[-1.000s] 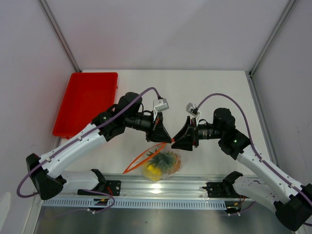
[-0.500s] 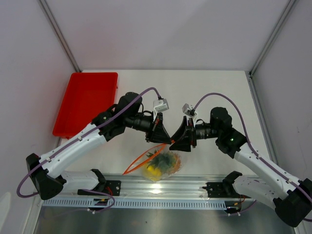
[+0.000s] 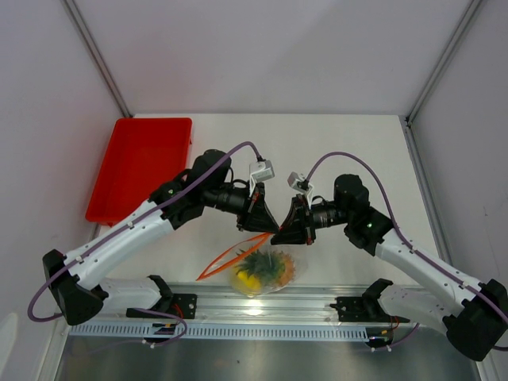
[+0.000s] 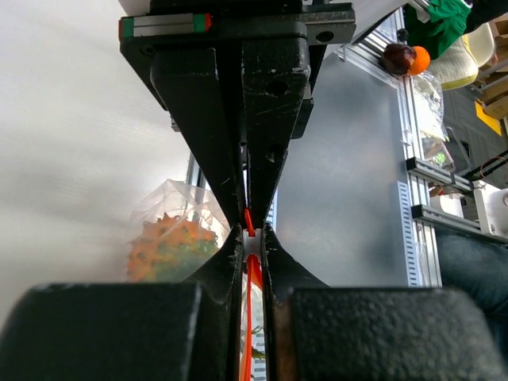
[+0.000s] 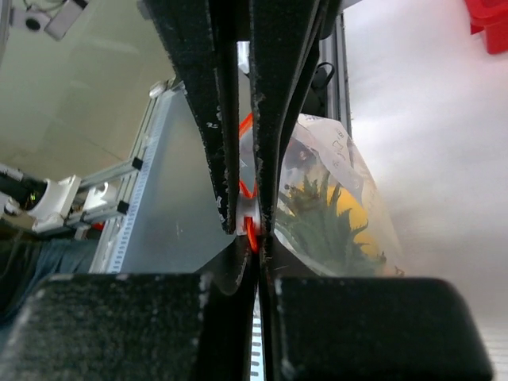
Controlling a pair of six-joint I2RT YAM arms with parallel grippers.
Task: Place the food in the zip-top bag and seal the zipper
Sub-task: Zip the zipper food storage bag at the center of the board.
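Observation:
The clear zip-top bag (image 3: 266, 271) hangs just above the table's near edge, held by its mouth. Inside it show the orange pineapple (image 4: 168, 248) with its green leaves (image 5: 317, 218) and the yellow fruit (image 5: 355, 213). The red zipper (image 3: 228, 259) runs from the bag's upper right corner down to the left. My left gripper (image 4: 252, 235) is shut on that strip. My right gripper (image 5: 252, 235) faces it tip to tip and is shut on the same strip at a white slider piece. In the top view both grippers (image 3: 274, 231) meet over the bag's corner.
A red tray (image 3: 140, 165) lies at the far left of the table. An aluminium rail (image 3: 262, 309) with both arm bases runs along the near edge, right below the bag.
My right gripper has moved left up to the left gripper and shut on the zipper. The bag has shifted a little beneath them. The left arm has stayed put.

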